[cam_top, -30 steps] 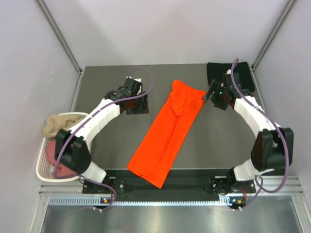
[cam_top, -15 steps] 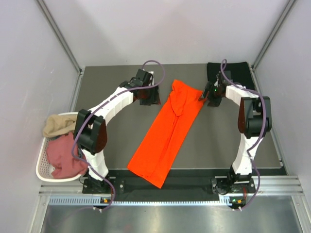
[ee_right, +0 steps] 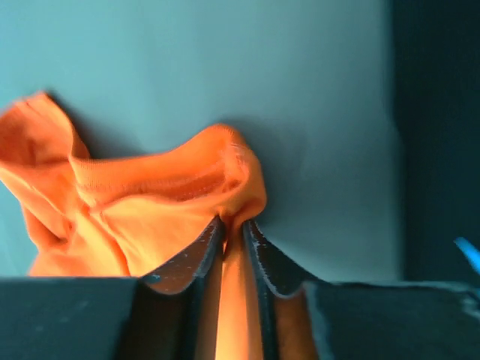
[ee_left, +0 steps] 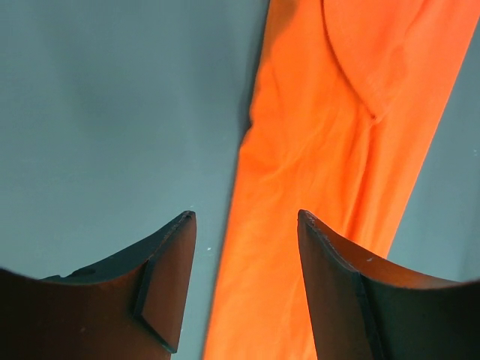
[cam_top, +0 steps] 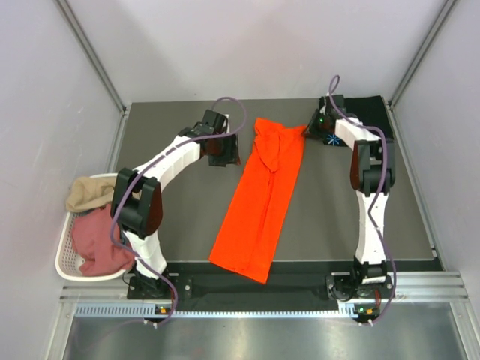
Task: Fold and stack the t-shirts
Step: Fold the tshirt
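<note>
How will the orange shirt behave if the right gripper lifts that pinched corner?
Likely floppy: the orange t-shirt bunches into soft folds where the right gripper pinches it. Probably light, yet most of it lies flat along the table, so it would drape and drag rather than lift whole.

I count four shirts: one orange shirt, one black shirt, one tan shirt, one pink shirt; one basket.

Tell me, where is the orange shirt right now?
Seen from above, the orange shirt lies as a long strip down the middle of the table, its far right corner pinched by the right gripper beside the black shirt.
</note>
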Action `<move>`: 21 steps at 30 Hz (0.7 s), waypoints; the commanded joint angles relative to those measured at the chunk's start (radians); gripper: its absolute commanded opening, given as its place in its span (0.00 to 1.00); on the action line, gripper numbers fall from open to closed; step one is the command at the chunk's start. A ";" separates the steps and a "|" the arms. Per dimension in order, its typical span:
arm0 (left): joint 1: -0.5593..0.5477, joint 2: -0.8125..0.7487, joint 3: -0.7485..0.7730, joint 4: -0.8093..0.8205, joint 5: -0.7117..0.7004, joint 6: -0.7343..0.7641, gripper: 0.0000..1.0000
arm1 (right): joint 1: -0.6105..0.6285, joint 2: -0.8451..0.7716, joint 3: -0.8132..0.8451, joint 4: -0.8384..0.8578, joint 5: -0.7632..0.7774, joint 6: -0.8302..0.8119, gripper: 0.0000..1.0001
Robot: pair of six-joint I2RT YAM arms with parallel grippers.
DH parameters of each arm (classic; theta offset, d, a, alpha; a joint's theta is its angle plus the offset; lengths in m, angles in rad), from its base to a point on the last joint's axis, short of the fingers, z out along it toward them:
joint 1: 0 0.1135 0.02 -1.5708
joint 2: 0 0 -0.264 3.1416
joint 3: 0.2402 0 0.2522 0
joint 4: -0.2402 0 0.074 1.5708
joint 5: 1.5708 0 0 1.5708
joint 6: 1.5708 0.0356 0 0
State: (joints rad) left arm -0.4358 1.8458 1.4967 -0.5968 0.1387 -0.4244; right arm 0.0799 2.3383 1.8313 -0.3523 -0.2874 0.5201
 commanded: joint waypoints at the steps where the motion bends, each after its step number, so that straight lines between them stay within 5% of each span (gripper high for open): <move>1: 0.026 -0.082 -0.030 0.031 -0.007 -0.011 0.61 | 0.041 0.093 0.170 0.047 0.039 0.017 0.13; 9: 0.115 -0.083 -0.069 0.048 -0.028 -0.022 0.62 | 0.044 0.294 0.514 0.099 0.071 0.141 0.09; 10: 0.126 -0.065 -0.063 0.055 -0.008 -0.024 0.63 | 0.044 0.306 0.537 0.101 0.062 0.147 0.13; 11: 0.146 -0.053 -0.044 0.060 0.024 -0.020 0.63 | 0.043 0.318 0.569 0.098 0.053 0.153 0.28; 14: 0.164 0.007 0.020 0.078 0.077 -0.008 0.64 | 0.041 0.287 0.563 0.081 0.016 0.158 0.43; 21: 0.164 0.078 0.068 0.089 0.229 -0.050 0.64 | 0.015 0.127 0.494 -0.138 -0.013 0.045 0.65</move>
State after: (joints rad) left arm -0.2665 1.9308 1.5517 -0.5526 0.2729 -0.4492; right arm 0.1158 2.6259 2.3302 -0.3679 -0.2855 0.6373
